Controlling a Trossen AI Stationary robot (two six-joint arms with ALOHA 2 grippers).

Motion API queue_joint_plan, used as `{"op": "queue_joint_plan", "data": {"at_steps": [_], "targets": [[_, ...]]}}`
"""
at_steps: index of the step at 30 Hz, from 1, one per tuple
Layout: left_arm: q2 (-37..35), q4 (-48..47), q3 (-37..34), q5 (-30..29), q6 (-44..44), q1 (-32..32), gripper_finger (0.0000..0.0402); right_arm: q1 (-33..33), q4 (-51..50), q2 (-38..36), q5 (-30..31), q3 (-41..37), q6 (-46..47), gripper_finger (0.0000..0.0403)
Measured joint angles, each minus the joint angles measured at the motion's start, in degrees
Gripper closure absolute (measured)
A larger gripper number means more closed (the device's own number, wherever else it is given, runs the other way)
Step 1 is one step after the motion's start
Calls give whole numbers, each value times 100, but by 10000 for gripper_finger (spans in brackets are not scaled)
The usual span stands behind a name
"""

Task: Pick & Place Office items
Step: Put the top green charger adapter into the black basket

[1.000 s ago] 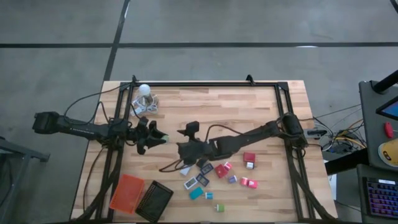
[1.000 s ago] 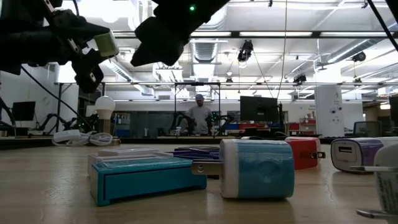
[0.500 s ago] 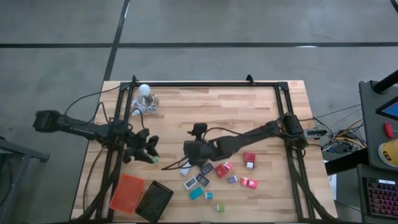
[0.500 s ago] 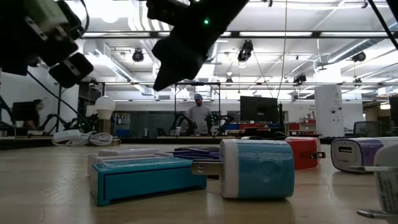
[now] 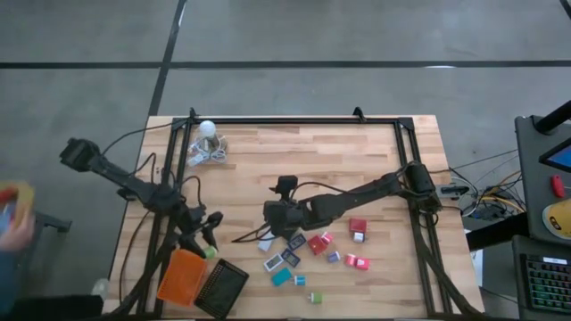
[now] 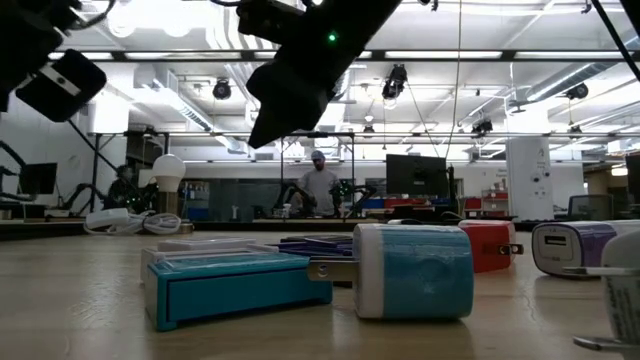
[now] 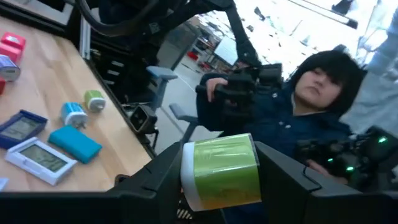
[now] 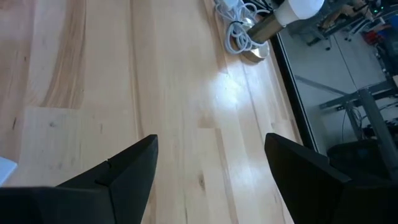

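Note:
The office items (image 5: 308, 254) lie scattered on the wooden table right of centre: small red, teal, white, purple and black-framed pieces. The low view shows a teal box (image 6: 235, 280) and a teal-white plug piece (image 6: 415, 270) up close. My left gripper (image 5: 209, 246) hangs by the far corner of the orange tray (image 5: 181, 276), shut on a green item (image 7: 221, 171). My right gripper (image 5: 268, 223) hovers open above the left end of the items, with bare wood between its fingers (image 8: 130, 171). In the low view it is the dark shape (image 6: 300, 70) at the top. My left gripper pinches the green item by two opposite sides (image 7: 188, 177) between its two fingers. The fingers lie about level and point toward the table's near edge. The item sits at their free ends (image 5: 211, 252), lifted clear of table and trays.
A black tray (image 5: 221, 288) lies next to the orange one at the near left edge. A white bulb with a coiled cord (image 5: 208, 143) stands at the far left. A person (image 7: 311, 106) sits beyond the near left edge, holding a device. Black frame rails (image 5: 294, 120) border the table.
My left gripper has swung with the green item from the table's left middle toward the near edge, turning as it went, and now hangs beside the orange tray. My right gripper has turned at the wrist and tipped down a little over the items.

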Motion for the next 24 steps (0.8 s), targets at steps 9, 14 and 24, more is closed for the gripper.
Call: {"op": "queue_joint_plan", "data": {"at_steps": [9, 14, 24], "targets": [[929, -1296, 688, -973, 1000, -651, 227, -47, -2, 0, 0, -2, 17, 104], [1484, -1398, 1192, -140, 1356, -783, 227, -42, -6, 0, -2, -2, 17, 109], [2159, -3970, 2360, -970, 2708, -1039, 227, -42, -46, 0, -2, -2, 20, 102]]}}
